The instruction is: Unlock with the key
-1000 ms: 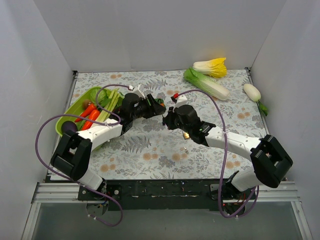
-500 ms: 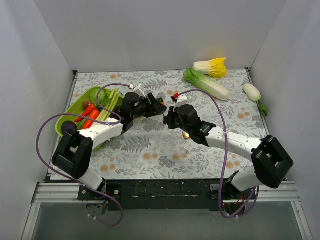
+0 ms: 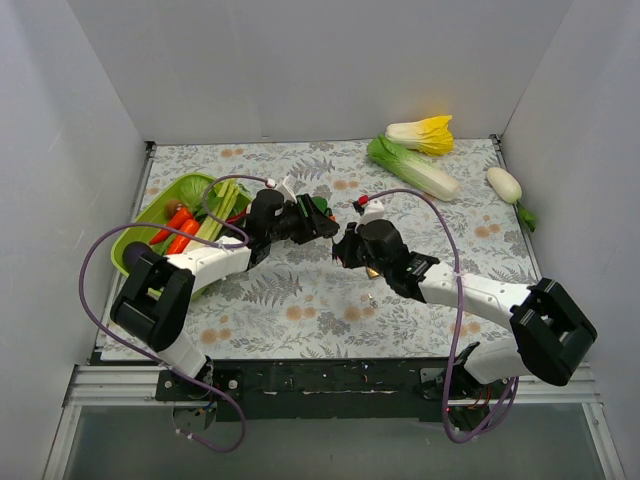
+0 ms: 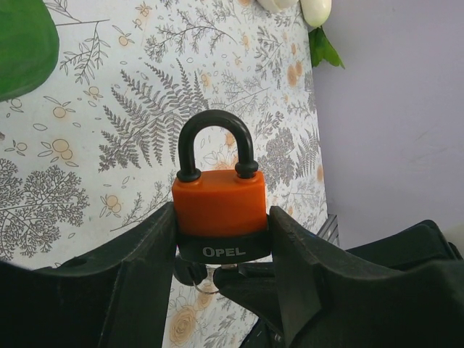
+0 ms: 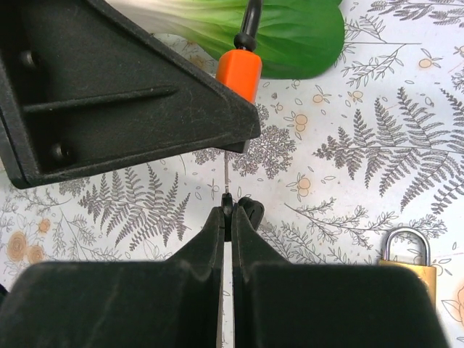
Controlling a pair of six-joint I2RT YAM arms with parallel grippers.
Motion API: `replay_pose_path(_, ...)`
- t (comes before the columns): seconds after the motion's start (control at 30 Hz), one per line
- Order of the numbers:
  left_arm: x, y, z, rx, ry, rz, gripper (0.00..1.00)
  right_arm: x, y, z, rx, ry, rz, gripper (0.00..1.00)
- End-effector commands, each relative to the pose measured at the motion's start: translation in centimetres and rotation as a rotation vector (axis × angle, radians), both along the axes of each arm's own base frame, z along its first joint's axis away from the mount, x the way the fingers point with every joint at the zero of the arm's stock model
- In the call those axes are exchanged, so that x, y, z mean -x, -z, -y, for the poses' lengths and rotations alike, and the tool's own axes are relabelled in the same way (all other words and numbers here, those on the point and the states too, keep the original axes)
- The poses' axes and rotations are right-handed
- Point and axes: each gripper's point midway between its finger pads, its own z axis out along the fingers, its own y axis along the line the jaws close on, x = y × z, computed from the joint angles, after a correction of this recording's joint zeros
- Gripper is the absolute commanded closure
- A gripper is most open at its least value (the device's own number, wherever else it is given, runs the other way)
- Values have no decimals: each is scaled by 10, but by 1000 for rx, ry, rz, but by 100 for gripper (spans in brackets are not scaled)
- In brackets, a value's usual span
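- The top external view looks down from above and behind the arm bases, taking in the whole floral-print desk [image 3: 300, 300].
- The left wrist view looks along the black left fingers [image 4: 130, 290], very near the orange padlock with black shackle [image 4: 220, 206], facing the right wall.
- The right wrist view looks steeply down past the black right fingers [image 5: 206, 239] and thin metal key [image 5: 227, 177], close to the desk. Both wrist views show the same padlock.

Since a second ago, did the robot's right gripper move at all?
Yes. Seen from above, the right gripper has slid a little rightward and toward the table's near edge, ending farther from the green tray.
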Motion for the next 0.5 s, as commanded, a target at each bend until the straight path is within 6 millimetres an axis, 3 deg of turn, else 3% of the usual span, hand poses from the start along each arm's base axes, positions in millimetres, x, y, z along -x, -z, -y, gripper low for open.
replay_pose_path(0.0, 53, 14, 18, 12, 187, -125, 100, -32, -67, -5, -191, 106, 179, 99)
replay_pose_path(0.47, 57, 13, 21, 27, 208, -133, 100, -37, -88, 3, -274, 187, 189, 99)
